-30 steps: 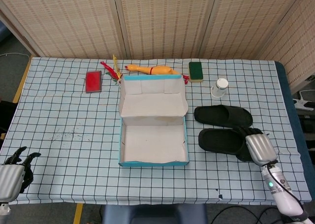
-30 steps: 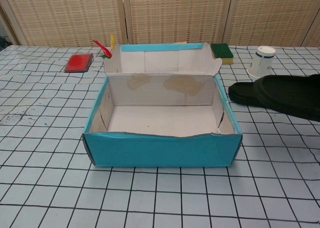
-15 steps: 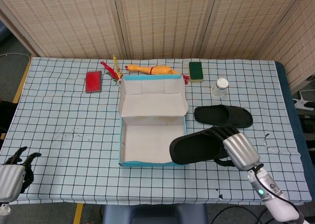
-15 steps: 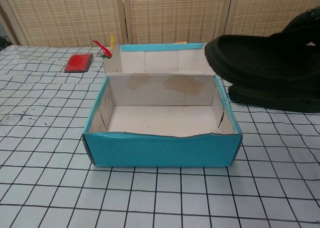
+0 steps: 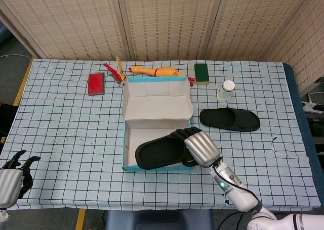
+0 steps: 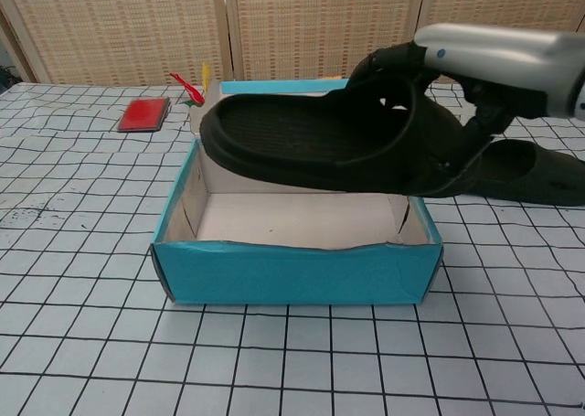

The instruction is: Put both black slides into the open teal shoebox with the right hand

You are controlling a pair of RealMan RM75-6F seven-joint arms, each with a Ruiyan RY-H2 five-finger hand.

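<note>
Right hand [image 5: 201, 147] grips one black slide [image 5: 159, 150] above the teal shoebox [image 5: 130, 167]; second slide [image 5: 230, 119] right of it. Left hand [image 5: 12, 180] empty, fingers apart.

The held slide [image 6: 320, 142] covers most of the back wall of the teal shoebox [image 6: 292, 274] in the chest view. It also hides the near end of the second slide [image 6: 539, 174] (the far end runs off the right edge). The left hand [image 5: 11, 182] is cut off at the bottom-left corner of the head view. Writing on the paper cup [image 5: 226, 89] is too small to read.
</note>
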